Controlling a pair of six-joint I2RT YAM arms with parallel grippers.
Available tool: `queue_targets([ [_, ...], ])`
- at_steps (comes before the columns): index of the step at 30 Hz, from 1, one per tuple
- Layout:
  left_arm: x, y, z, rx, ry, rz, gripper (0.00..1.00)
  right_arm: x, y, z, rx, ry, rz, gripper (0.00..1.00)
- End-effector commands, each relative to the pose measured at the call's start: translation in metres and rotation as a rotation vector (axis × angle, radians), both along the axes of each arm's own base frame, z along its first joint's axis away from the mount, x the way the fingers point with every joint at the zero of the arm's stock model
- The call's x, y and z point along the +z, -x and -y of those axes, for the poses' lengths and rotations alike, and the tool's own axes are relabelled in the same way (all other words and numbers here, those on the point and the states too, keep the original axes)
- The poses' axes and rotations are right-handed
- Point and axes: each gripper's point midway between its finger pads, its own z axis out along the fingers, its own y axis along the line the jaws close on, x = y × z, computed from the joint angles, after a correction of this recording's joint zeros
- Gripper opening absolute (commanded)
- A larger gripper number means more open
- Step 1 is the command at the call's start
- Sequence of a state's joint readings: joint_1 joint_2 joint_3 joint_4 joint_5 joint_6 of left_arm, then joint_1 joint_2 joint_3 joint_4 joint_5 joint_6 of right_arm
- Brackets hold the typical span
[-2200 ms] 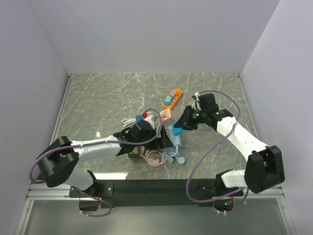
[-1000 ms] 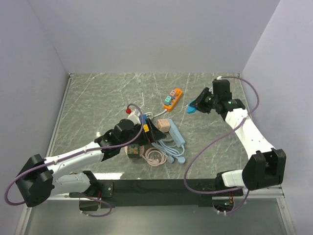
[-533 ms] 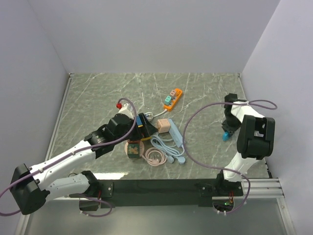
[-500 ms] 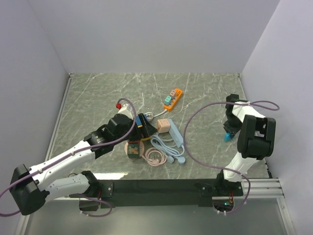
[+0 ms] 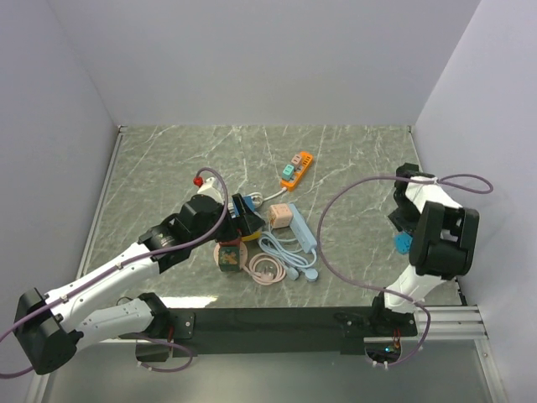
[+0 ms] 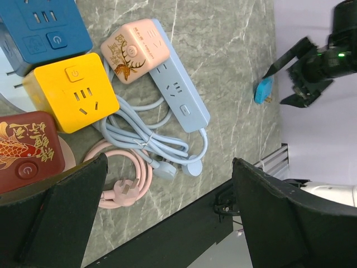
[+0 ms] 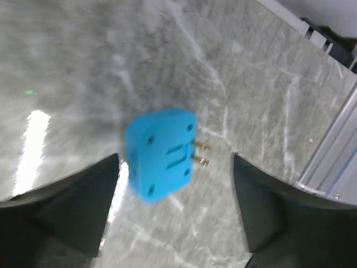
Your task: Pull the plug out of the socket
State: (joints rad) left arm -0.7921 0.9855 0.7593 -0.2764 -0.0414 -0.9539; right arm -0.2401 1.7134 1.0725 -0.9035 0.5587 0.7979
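The blue plug [image 7: 160, 153], with two brass prongs, is free of any socket and sits between the fingers of my right gripper [image 7: 175, 157], touching neither. That gripper is open, low over the marble near the table's right edge [image 5: 401, 231]. The plug [image 5: 404, 243] also shows in the left wrist view [image 6: 263, 90]. The light-blue power strip [image 6: 178, 103] lies mid-table among cube sockets: pink [image 6: 134, 50], yellow [image 6: 72, 95], blue [image 6: 42, 28] and red [image 6: 28, 151]. My left gripper [image 6: 170, 161] hangs wide open above this cluster, holding nothing.
An orange power strip [image 5: 295, 168] with small adapters plugged in lies farther back. A coiled pink cable [image 6: 120, 178] and the strip's grey-blue cord [image 6: 150, 142] lie toward the near edge. The metal rail at the table's right edge [image 7: 334, 134] is close to the plug.
My right gripper has opened and let go of the blue plug, which now lies a little nearer the front edge. The left arm has drawn back slightly to the left.
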Motion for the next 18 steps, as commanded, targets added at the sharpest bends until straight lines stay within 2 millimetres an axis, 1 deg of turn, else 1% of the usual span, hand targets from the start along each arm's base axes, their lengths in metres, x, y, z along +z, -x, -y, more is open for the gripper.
queue_targets([
  [1, 0.015, -0.005, 0.004, -0.016, 0.016, 0.04, 0.99, 0.038, -0.012, -0.004, 0.052, 0.06, 0.125, 0.91],
  [5, 0.017, -0.006, 0.005, -0.016, 0.019, 0.042, 0.99, 0.059, -0.027, -0.024, 0.132, 0.04, 0.199, 0.92],
  [6, 0.018, -0.006, 0.004, -0.013, 0.018, 0.043, 0.99, 0.062, -0.037, -0.047, 0.225, -0.009, 0.224, 0.92],
  [7, 0.018, -0.006, 0.003, -0.01, 0.017, 0.044, 0.99, 0.071, -0.052, -0.062, 0.298, -0.034, 0.299, 0.92],
  [8, 0.016, -0.006, 0.002, -0.008, 0.013, 0.042, 0.99, 0.075, -0.059, -0.077, 0.4, -0.063, 0.316, 0.92],
  [9, 0.016, -0.007, 0.001, -0.001, 0.013, 0.041, 0.99, 0.075, -0.07, -0.128, 0.572, -0.206, 0.364, 0.91],
  [10, 0.015, -0.008, 0.0, 0.009, 0.01, 0.04, 1.0, 0.079, -0.077, -0.149, 0.661, -0.249, 0.396, 0.9],
  [11, 0.014, -0.008, -0.001, 0.013, 0.006, 0.034, 0.99, 0.08, -0.08, -0.164, 0.735, -0.272, 0.393, 0.9],
  [12, 0.014, -0.008, -0.001, 0.017, 0.009, 0.031, 1.0, 0.08, -0.079, -0.189, 0.833, -0.292, 0.379, 0.9],
  [13, 0.013, -0.008, -0.002, 0.017, 0.008, 0.028, 0.99, 0.075, -0.078, -0.203, 0.896, -0.327, 0.356, 0.9],
  [15, 0.014, -0.007, -0.003, 0.025, 0.021, 0.026, 0.99, 0.071, -0.078, -0.225, 1.021, -0.344, 0.326, 0.88],
  [16, 0.012, -0.006, -0.003, 0.028, 0.022, 0.023, 1.0, 0.066, -0.073, -0.249, 1.1, -0.401, 0.318, 0.87],
  [17, 0.012, -0.006, -0.005, 0.032, 0.025, 0.023, 1.0, 0.063, -0.069, -0.26, 1.164, -0.436, 0.308, 0.87],
  [18, 0.013, -0.004, -0.005, 0.035, 0.035, 0.026, 1.0, 0.062, -0.067, -0.27, 1.198, -0.463, 0.31, 0.84],
])
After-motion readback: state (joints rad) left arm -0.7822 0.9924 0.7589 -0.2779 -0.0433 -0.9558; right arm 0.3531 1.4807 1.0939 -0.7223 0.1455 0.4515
